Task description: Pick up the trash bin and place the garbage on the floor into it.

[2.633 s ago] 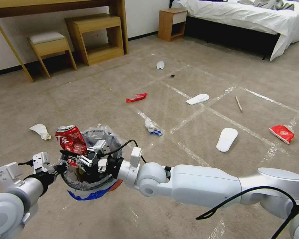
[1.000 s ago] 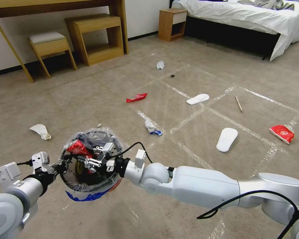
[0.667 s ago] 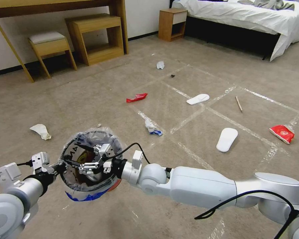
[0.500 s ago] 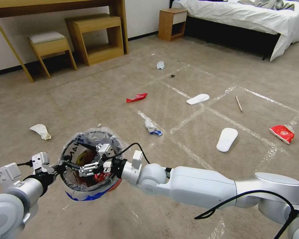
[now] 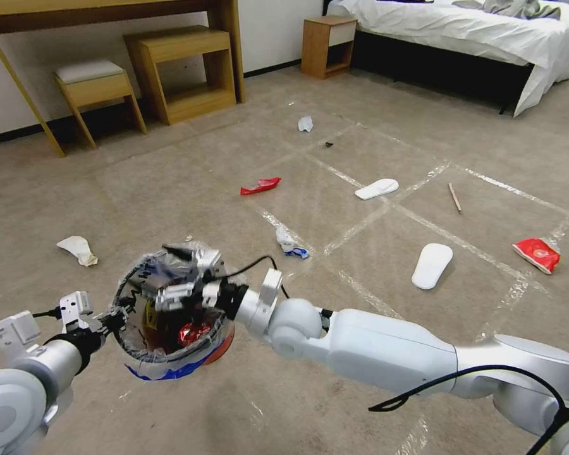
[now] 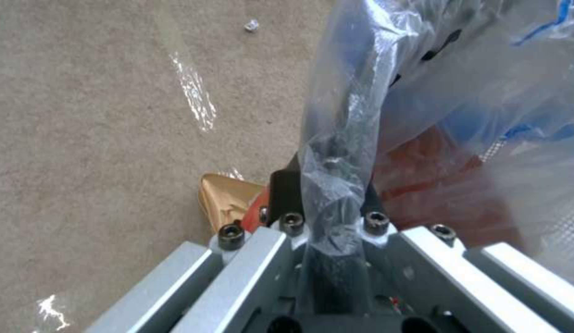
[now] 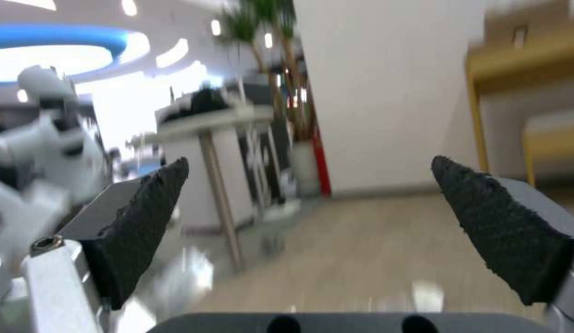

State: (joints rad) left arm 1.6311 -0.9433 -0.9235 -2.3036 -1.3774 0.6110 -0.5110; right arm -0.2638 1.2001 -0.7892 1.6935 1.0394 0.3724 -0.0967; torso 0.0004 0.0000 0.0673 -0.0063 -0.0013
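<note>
Two grippers at trash bin [image 5: 171, 322]: left gripper [image 5: 117, 319] pinching its rim, right gripper [image 5: 171, 278] wide open, empty, above.

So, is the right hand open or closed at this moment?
Open. In the right wrist view the two dark fingertips stand wide apart with nothing between them. In the head view the right hand is above the trash bin.

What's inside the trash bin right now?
Inside the trash bin, a crumpled red can lies at the bottom against yellow print. The open right gripper and the clear bag cover the far side.
</note>
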